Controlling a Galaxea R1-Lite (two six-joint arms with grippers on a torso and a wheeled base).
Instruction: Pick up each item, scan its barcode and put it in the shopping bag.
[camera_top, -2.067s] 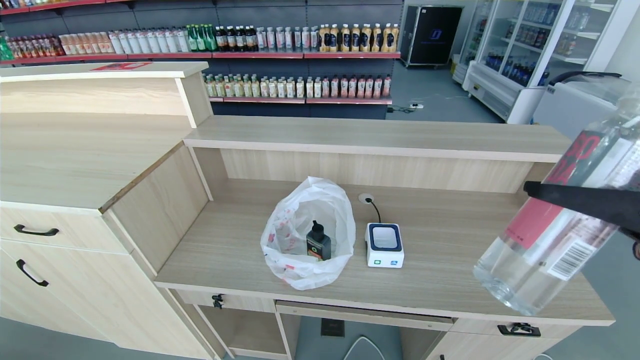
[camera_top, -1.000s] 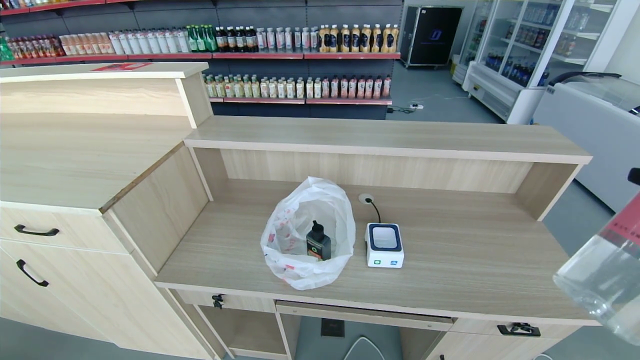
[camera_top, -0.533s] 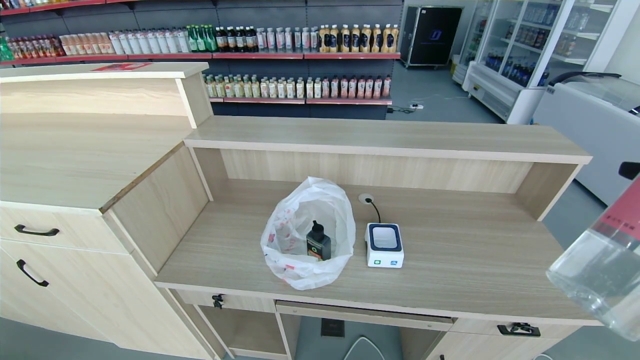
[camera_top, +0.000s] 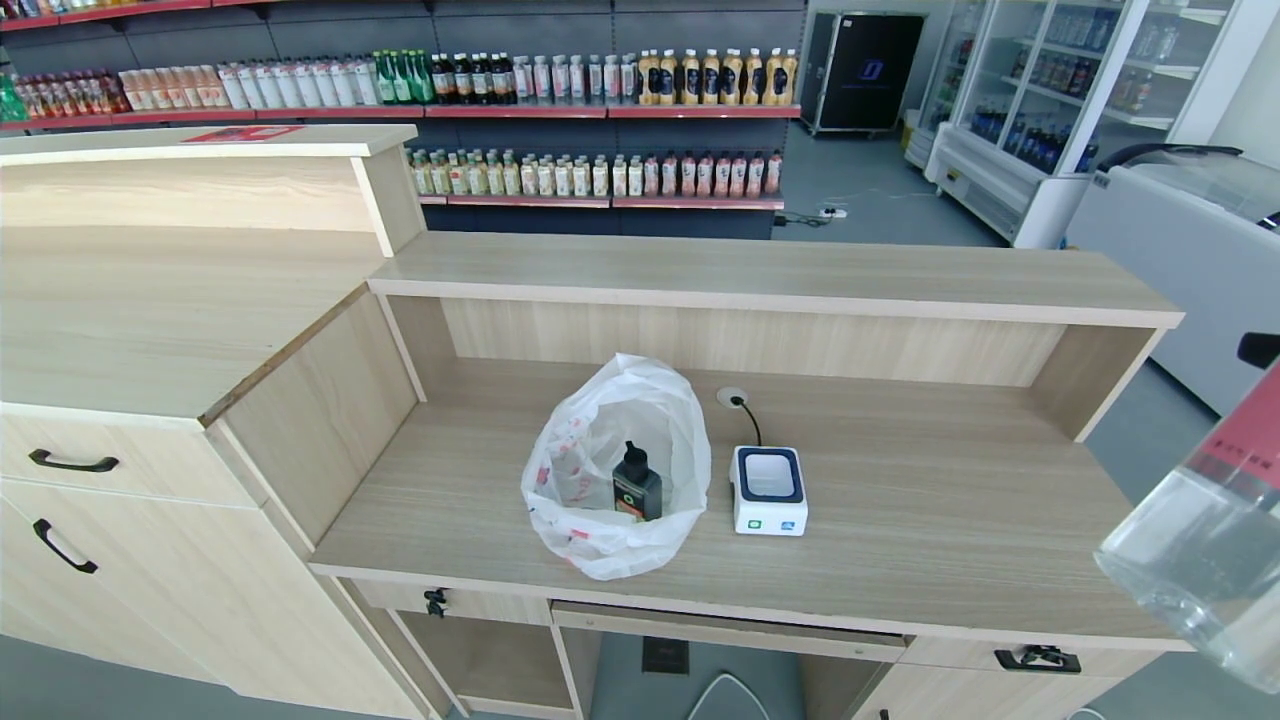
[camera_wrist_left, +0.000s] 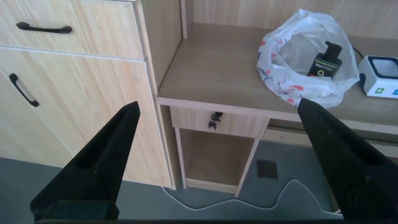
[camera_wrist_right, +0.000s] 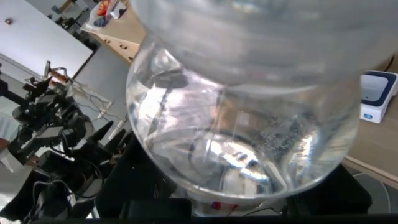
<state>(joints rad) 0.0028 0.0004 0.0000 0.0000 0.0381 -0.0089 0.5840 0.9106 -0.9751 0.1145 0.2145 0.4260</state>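
A clear bottle (camera_top: 1205, 560) with a red label hangs tilted off the right end of the counter, base toward me. My right gripper (camera_top: 1260, 350) is shut on it; a black bit of the gripper shows above the label. The bottle's base (camera_wrist_right: 249, 112) looms close in the right wrist view. On the counter (camera_top: 930, 500) a white shopping bag (camera_top: 600, 440) stands open with a small black bottle (camera_top: 637, 487) upright inside. The white scanner (camera_top: 768, 490) sits just right of the bag. My left gripper (camera_wrist_left: 217, 168) is open and holds nothing, raised well above counter height, in front of the counter's left part.
A raised ledge (camera_top: 760, 275) runs behind the counter, with a taller cabinet (camera_top: 150, 320) with drawers to the left. A cable leads from the scanner to a hole (camera_top: 733, 397) in the counter. Stocked shelves and fridges stand across the aisle.
The clear bottle, held by my right gripper, has drawn back from over the counter's right end toward the right edge. It has hardly moved in the last second. Bag and scanner have not moved.
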